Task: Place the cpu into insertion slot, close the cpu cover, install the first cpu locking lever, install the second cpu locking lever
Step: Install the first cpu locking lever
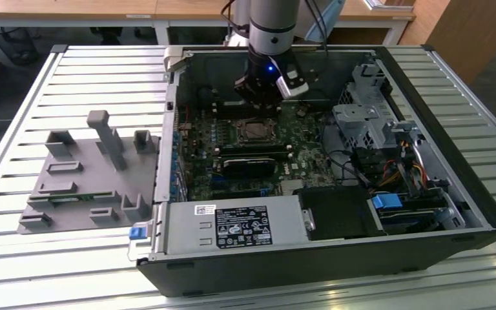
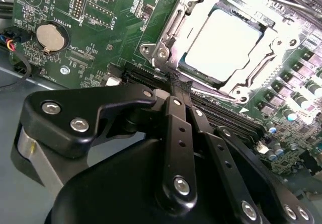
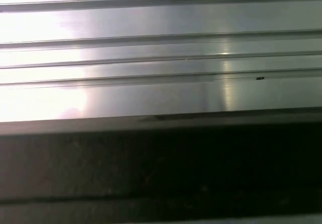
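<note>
exterior view: high, looking down into open computer case (image 1: 454, 194) | second wrist view: close over motherboard (image 2: 100, 12), shared with exterior | first wrist view: close on slatted table (image 3: 161, 48)

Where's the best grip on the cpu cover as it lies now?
Probably its outer rim, from above: the cpu cover lies flat, a thin frame around the cpu, so only the edge beside the end effector offers a pinch.

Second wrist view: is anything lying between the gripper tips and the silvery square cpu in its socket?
Nothing visible. The black gripper sits at the socket's metal frame, with the silvery-topped cpu just beyond, its top unobstructed.
</note>
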`<control>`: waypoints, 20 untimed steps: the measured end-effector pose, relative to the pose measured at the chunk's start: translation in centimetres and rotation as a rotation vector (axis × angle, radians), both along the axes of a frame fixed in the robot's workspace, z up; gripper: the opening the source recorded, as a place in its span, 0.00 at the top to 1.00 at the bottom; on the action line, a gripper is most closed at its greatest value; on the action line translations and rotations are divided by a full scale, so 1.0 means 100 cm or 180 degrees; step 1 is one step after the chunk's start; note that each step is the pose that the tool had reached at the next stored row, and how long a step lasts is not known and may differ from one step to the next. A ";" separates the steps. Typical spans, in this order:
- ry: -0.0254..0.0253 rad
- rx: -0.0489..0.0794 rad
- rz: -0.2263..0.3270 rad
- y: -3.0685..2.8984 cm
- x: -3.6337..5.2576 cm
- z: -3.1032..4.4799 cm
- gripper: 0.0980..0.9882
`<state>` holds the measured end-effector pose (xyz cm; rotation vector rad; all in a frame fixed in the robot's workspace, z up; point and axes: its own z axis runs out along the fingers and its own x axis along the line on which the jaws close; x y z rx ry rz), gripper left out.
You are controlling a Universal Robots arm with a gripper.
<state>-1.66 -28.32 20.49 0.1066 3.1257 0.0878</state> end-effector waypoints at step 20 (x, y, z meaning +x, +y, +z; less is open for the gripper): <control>0.0000 -0.0001 0.0000 0.0000 0.0009 -0.0030 0.99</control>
